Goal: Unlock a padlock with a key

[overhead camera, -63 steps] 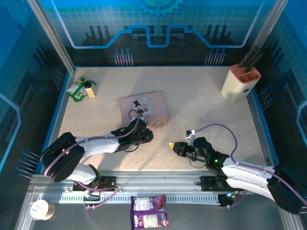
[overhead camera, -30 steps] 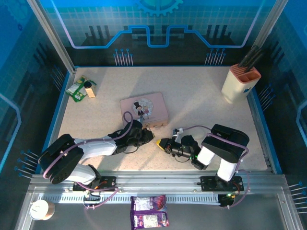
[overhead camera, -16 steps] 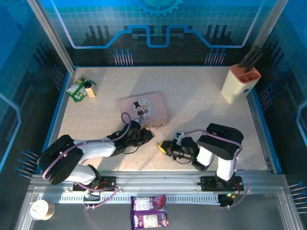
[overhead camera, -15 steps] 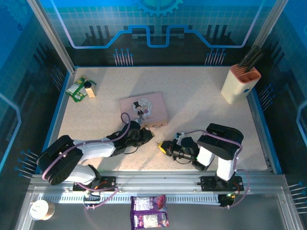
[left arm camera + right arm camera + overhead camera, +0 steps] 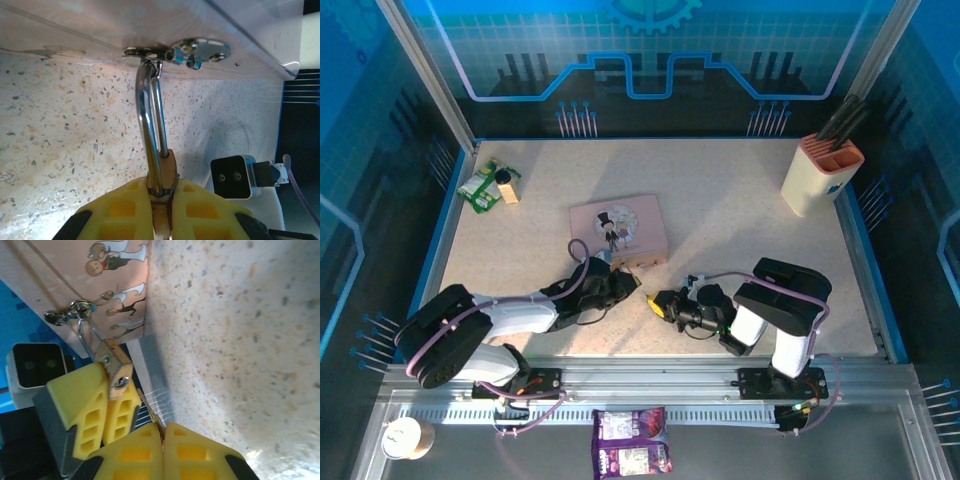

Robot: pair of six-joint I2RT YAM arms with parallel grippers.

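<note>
Watching from overhead: my right end effector (image 5: 658, 303) has swung in leftward from where it sat two seconds back. It is now just beside the left end effector (image 5: 625, 287), at the near edge of the pink rectangular cartoon tin (image 5: 620, 225) on the speckled worktop (image 5: 750, 220). Over the last half second it has kept moving slowly, so I judge the approach still under way and insertion next.
Left wrist: the yellow pads (image 5: 120, 210) are clamped on the small brass-coloured padlock (image 5: 163, 172). Its thin silvery shackle (image 5: 149, 120) runs up through the tin's silvery hasp (image 5: 185, 51).
Right wrist: my pads are pressed together on the tiny thin grey-silver key (image 5: 154, 412), which pokes out between them. The keyhole (image 5: 121, 381) faces my way, with the key tip near it but apart.
Hard to make out: most of the key is buried in the pads, and the left pads cover the lock's lower body. I cannot tell whether the blade lines up with the slot.
</note>
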